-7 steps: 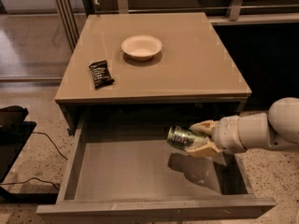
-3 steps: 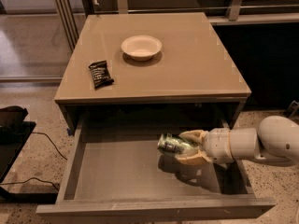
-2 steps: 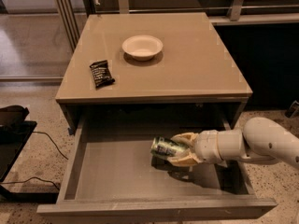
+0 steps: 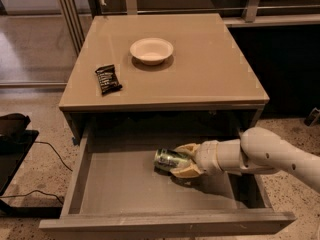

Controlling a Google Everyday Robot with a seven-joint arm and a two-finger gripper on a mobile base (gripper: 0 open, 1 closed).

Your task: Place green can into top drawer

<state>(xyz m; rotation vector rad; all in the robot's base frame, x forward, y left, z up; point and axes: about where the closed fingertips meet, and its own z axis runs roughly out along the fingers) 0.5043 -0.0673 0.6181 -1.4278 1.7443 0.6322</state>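
The top drawer (image 4: 105, 194) is pulled out wide under the cabinet top. The green can (image 4: 167, 160) lies on its side, held low inside the drawer near its middle, close to the bottom. My gripper (image 4: 181, 162) reaches in from the right on a pale arm and is shut on the green can, one finger (image 4: 186, 148) above it and one (image 4: 186, 172) below. I cannot tell whether the can touches the drawer floor.
A white bowl (image 4: 151, 50) and a black snack-bar wrapper (image 4: 108, 78) lie on the cabinet top (image 4: 210, 69). A black object and cables (image 4: 15, 134) sit on the floor at left. The drawer's front panel (image 4: 165, 223) stands near the frame's bottom.
My gripper has carried the can leftward and lower into the drawer, from the right part toward the middle.
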